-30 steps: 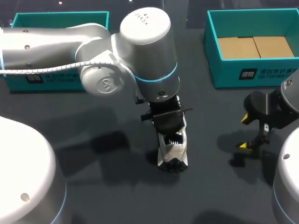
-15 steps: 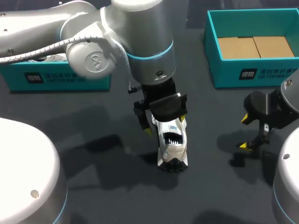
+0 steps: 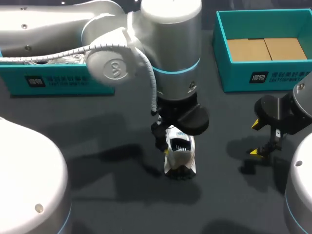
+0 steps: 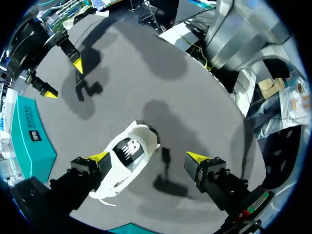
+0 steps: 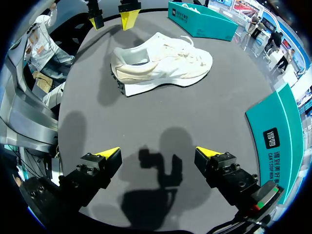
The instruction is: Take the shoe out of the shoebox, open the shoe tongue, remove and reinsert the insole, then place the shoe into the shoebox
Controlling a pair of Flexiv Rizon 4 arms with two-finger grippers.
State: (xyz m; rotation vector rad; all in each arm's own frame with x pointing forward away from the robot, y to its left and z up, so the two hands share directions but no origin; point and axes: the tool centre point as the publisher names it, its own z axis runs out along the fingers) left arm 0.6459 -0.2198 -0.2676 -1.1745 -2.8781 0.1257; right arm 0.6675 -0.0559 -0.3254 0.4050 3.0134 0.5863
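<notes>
Swinging rightward since a second ago, the left arm (image 3: 168, 44) now hangs directly over the white shoe (image 3: 180, 156), which stands upright on the dark counter (image 3: 97, 195), outside the teal shoebox (image 3: 265, 78). The left end effector (image 4: 148, 157) is spread wide, one finger (image 4: 97, 158) raised above the shoe's edge, the other well clear. The right end effector (image 5: 158, 152) sits well apart from the shoe, likewise spread above bare counter.

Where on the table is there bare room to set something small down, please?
Bare table lies between the shoe and the right tool, and a wider stretch between the left shoebox and the shoe. Crowded: right around the shoe, where the open left tool hangs over it.
</notes>
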